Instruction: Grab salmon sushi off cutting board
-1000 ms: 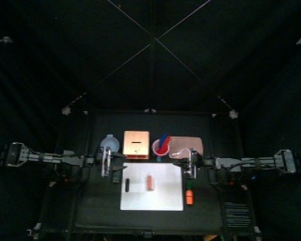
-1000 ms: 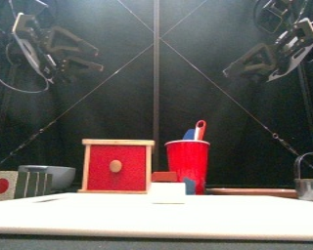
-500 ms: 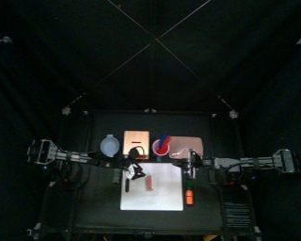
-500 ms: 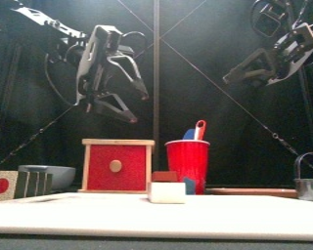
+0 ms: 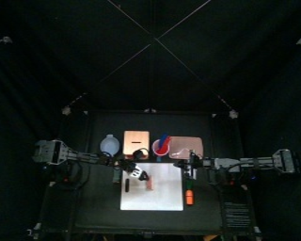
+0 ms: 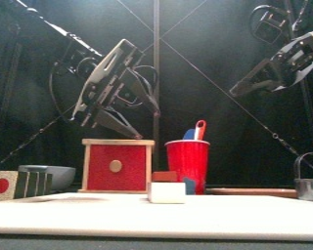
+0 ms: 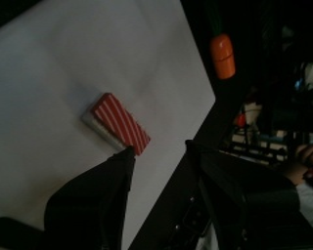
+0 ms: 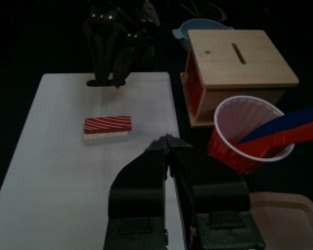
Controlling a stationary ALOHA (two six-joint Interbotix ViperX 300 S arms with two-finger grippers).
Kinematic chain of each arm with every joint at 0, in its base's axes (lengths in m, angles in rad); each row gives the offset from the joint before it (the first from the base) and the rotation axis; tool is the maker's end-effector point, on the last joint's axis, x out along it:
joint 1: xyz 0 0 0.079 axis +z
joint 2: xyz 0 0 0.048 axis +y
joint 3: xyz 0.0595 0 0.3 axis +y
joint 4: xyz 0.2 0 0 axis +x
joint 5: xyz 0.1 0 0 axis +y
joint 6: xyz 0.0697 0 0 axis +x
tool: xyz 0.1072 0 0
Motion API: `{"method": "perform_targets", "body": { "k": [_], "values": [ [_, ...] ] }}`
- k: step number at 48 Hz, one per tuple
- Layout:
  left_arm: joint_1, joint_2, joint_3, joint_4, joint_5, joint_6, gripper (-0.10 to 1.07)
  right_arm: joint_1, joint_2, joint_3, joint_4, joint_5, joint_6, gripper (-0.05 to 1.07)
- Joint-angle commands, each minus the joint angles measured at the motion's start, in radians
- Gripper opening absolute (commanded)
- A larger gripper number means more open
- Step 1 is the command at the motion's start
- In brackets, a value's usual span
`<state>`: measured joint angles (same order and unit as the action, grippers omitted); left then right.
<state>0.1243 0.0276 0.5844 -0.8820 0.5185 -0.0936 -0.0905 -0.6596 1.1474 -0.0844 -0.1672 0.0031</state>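
Salmon sushi (image 8: pixel 107 128) lies flat on cutting board (image 8: pixel 67 195); left gripper (image 7: pixel 156 161) hangs above it, jaws apart, holding nothing; right gripper (image 8: pixel 168 156) raised at the board's edge, jaws closed, empty.

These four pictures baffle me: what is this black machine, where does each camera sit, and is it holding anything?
It is a robot with two black arms at a small table. One camera looks down from above, one looks level from the table's front edge, and one rides on each wrist. On the large white cutting board lies a small red-and-white striped salmon sushi piece. Beside it stand a red plastic cup and a wooden box. The left gripper hangs open over the sushi, holding nothing. The right gripper rests shut.
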Motion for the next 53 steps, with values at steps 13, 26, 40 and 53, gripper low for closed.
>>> {"method": "perform_targets", "body": {
  "k": [13,26,40,53],
  "values": [
    [-0.054,0.123,-0.327,0.676,0.407,-0.63,0.67,-0.011,-0.003,-0.011,-0.002,-0.003,0.002,0.02],
    [-0.138,0.187,-0.347,0.723,0.316,-0.934,0.89,-0.018,-0.005,-0.003,-0.011,0.003,0.0,0.02],
    [-0.213,0.276,-0.443,0.94,0.281,-1.339,1.03,-0.02,-0.014,0.023,-0.011,0.005,0.0,0.02],
    [-0.275,0.339,-0.492,0.994,0.322,-1.525,1.03,-0.035,-0.015,0.04,-0.011,0.008,0.0,0.02]
  ]
}}
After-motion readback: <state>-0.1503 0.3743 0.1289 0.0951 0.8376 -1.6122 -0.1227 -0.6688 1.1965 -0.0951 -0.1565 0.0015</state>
